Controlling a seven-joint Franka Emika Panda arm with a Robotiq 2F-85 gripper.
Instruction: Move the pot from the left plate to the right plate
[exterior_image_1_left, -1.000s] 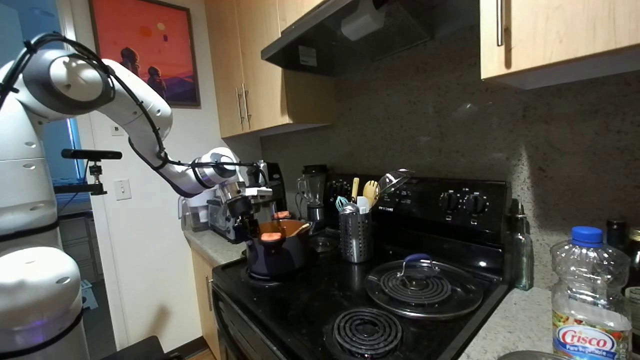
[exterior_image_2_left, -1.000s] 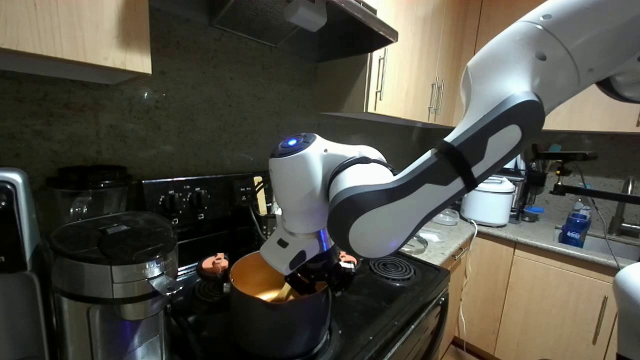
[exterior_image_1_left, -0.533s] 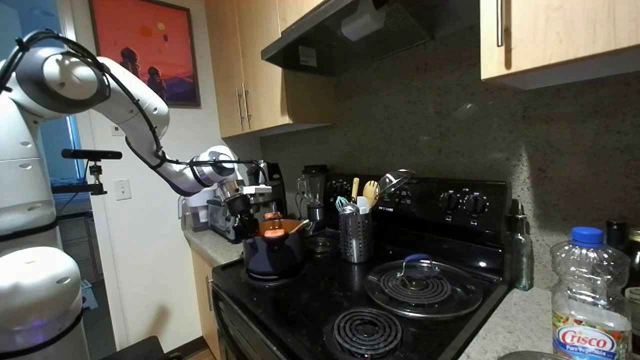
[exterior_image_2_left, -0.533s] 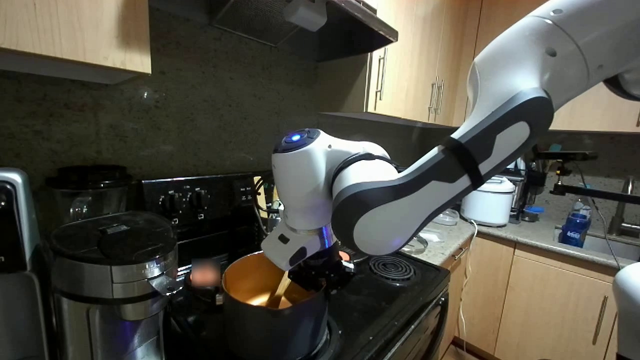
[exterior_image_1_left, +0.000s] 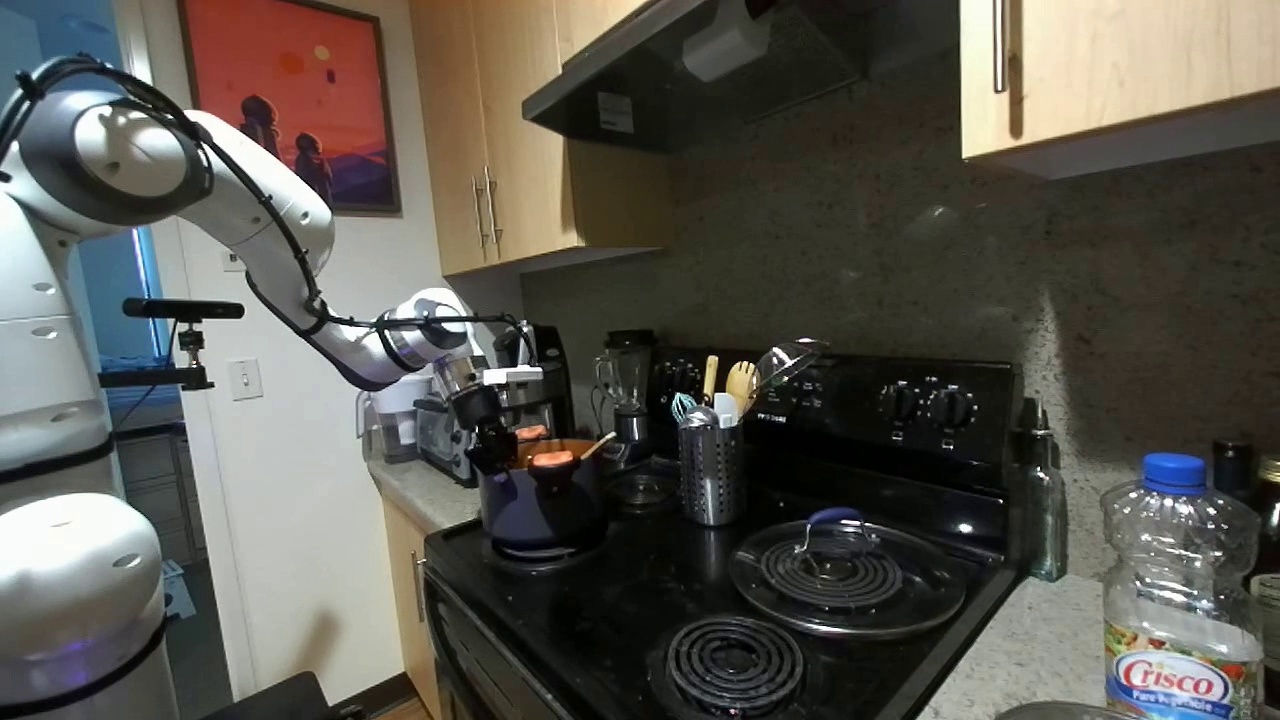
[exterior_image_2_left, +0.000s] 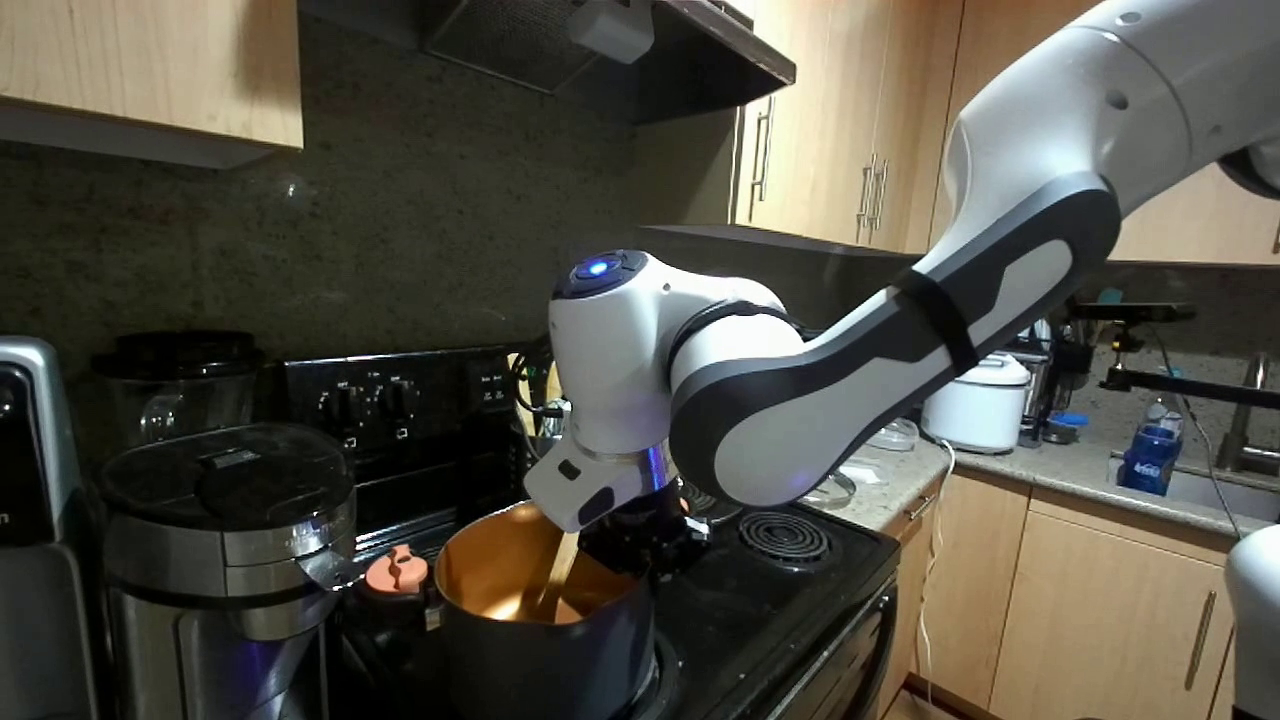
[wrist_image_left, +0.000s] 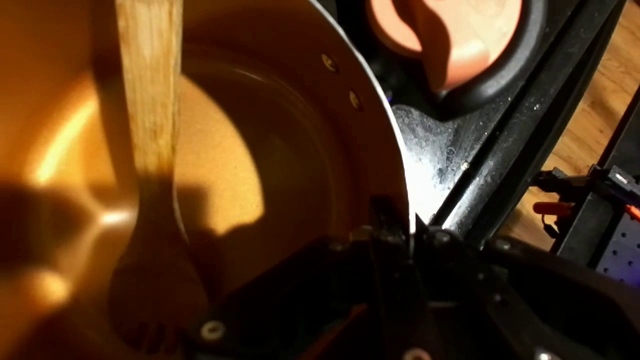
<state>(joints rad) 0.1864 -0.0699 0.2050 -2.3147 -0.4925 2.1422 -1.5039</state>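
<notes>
Pot (exterior_image_2_left: 545, 655), dark outside, shiny copper-orange inside, with salmon handle tops (wrist_image_left: 475, 27).

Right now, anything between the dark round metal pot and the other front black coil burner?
Nothing visible between pot and burner. Perforated steel utensil cylinder stands farther back; round glass lid lies just behind the burner, possibly crowding placement.
</notes>
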